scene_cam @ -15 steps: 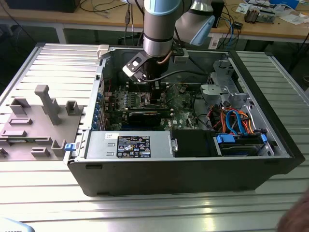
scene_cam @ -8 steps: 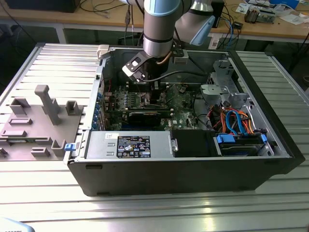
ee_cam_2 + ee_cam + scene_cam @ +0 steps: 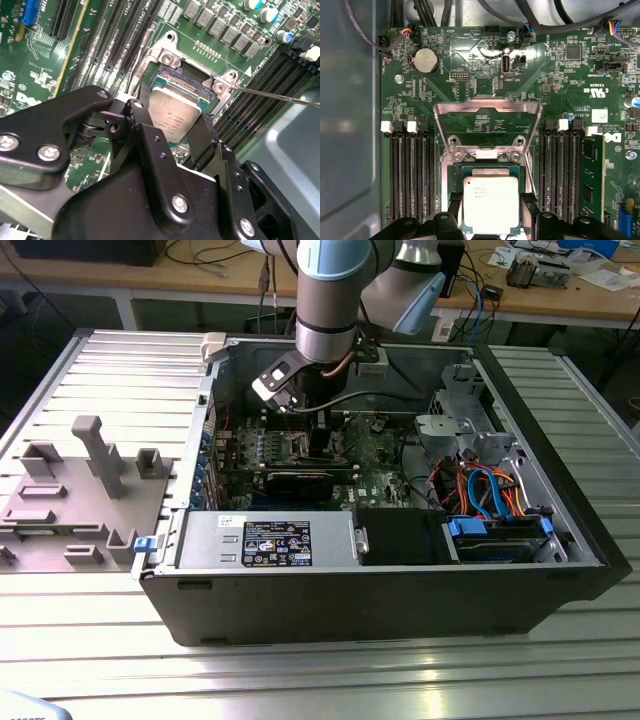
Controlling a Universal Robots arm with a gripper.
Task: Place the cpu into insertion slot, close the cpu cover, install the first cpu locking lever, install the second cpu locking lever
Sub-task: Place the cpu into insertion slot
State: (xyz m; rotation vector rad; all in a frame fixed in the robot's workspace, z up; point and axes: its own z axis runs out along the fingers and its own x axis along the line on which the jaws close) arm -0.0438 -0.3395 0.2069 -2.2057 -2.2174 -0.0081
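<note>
Gripper, exterior view: we find it reaching down inside the computer case, over the middle of the motherboard. Second wrist view: we log its fingers clamped on the cpu, over the socket. First wrist view: cpu between both fingers at the socket; cpu cover stands swung open just beyond it.
</note>
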